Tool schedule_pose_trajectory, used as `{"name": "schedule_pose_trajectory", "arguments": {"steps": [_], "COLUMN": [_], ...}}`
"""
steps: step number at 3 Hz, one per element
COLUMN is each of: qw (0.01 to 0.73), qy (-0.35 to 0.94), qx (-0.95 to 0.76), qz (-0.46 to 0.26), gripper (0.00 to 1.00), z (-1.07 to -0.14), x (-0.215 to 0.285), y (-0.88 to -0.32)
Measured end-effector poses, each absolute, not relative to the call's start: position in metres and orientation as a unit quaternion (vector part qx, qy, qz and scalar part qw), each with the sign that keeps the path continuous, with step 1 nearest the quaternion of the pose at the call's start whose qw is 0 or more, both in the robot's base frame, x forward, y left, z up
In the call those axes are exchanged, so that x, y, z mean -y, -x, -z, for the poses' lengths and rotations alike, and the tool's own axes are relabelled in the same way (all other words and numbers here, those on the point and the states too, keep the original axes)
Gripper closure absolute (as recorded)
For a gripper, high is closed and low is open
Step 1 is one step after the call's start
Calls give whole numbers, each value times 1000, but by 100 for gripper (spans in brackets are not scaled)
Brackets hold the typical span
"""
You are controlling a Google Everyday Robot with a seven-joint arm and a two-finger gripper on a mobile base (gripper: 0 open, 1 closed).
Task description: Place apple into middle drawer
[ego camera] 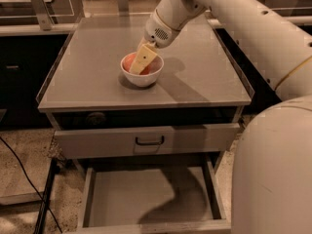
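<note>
Gripper (pixel 143 60) of a white robot arm (pixel 234 18) dips at a slant into a white bowl (pixel 141 78) that stands about midway between the left and right edges of the grey counter (pixel 195 82), somewhat nearer its front edge. The red-orange apple (pixel 127 61) lies inside the bowl, partly hidden behind the pale tip of the gripper, which touches or all but touches the fruit. Whether the gripper is open or has closed on the apple cannot be told from this view. Below the front edge, a grey drawer (pixel 97 140) with a small black handle (pixel 149 141) is pulled out slightly, and beneath it the middle drawer (pixel 141 199) stands pulled well out, its bare flat floor showing. The task appears to be at the pick-up stage, with the apple not yet lifted. The fruit should handle as a firm, fairly heavy, smooth-skinned ball, liable to roll or slip from a shallow pinch. A hold across its widest part, from above and clear of the bowl's rim, looks safest. The light bowl could tip or lift with it.
</note>
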State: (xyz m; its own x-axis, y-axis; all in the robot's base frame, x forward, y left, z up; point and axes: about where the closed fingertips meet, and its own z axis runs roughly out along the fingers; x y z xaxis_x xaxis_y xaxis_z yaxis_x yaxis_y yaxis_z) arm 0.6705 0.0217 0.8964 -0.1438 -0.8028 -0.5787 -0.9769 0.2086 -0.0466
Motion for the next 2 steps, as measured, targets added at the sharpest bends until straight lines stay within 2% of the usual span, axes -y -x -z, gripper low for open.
{"name": "schedule_pose_trajectory", "arguments": {"steps": [2], "qw": [244], "qy": [615], "qx": [-730], "qz": [-167], "gripper": [41], "z": [-888], "x": [-26], "y": [-669]}}
